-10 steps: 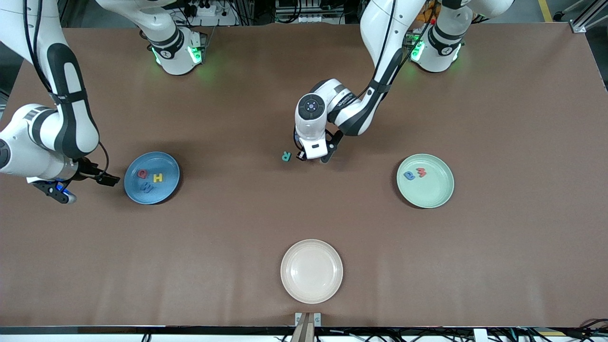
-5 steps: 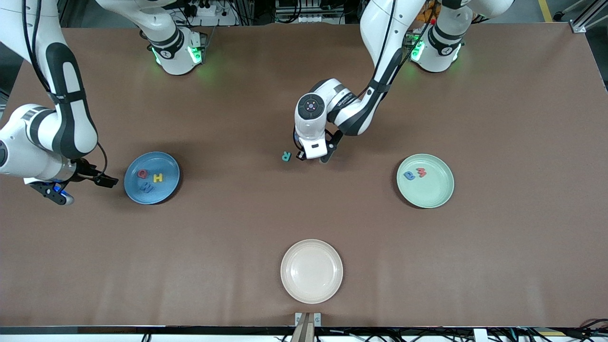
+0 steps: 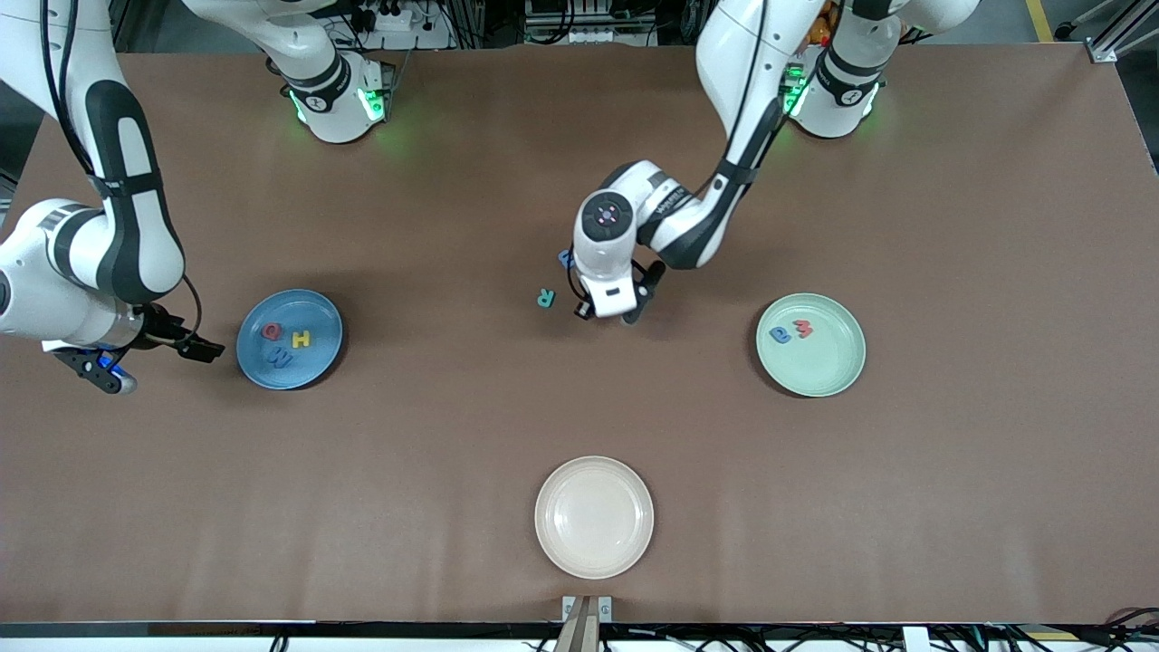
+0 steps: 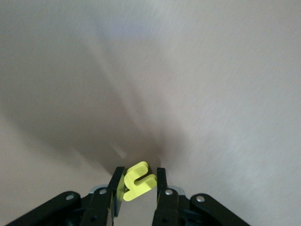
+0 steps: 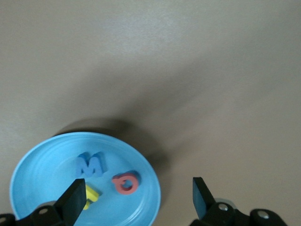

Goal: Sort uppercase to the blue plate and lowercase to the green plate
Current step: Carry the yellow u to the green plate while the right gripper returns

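Currently the left end effector [image 4: 136,188] is clamped on the yellow s [image 4: 137,181] beside the teal R [image 3: 544,298], ready for carriage to the green plate [image 3: 833,376]. Right end effector [image 5: 136,200], fingers apart, waits beside the blue plate [image 3: 317,312].

blue letter [image 3: 566,259] half hidden by left arm; shape unreadable

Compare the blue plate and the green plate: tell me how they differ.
The blue plate is sky blue and holds three letters; the green plate is pale mint and holds two. The blue plate sits toward the right arm's end of the table, the green plate toward the left arm's end. Both are round, rimmed and flat on the table.
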`<state>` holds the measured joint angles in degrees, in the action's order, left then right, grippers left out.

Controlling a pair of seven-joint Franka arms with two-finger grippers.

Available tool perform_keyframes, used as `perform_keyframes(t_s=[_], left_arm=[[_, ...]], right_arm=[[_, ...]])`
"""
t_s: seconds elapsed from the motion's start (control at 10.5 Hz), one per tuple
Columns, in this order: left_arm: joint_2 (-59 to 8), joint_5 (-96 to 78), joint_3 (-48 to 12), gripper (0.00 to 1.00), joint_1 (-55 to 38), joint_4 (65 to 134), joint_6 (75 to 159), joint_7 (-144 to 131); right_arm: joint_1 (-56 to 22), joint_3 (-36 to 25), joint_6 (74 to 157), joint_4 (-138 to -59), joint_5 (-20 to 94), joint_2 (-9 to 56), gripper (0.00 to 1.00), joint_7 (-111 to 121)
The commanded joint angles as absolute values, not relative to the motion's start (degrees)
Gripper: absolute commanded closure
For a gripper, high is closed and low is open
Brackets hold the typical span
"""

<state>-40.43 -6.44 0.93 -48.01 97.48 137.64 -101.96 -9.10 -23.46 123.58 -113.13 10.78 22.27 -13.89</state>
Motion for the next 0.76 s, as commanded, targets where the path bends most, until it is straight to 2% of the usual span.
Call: perform_keyframes(t_s=[0.0, 0.38, 0.67], left_arm=[[-37.9, -1.1, 0.6, 0.77, -43.2, 97.9, 134.9, -99.6], [-37.1, 3.1, 0.7, 0.78, -35.1, 100.4, 132.3, -90.2], [-36.0, 12.2, 0.4, 0.78, -30.4, 101.9, 128.4, -89.6]], right_arm=[[-12.1, -22.9, 123.9, -113.2, 15.0, 21.6, 0.00, -15.8], [-22.2, -22.8, 130.8, -113.1, 17.0, 24.3, 0.00, -16.2], [-30.5, -22.8, 130.4, -113.2, 17.9, 25.1, 0.00, -19.2]])
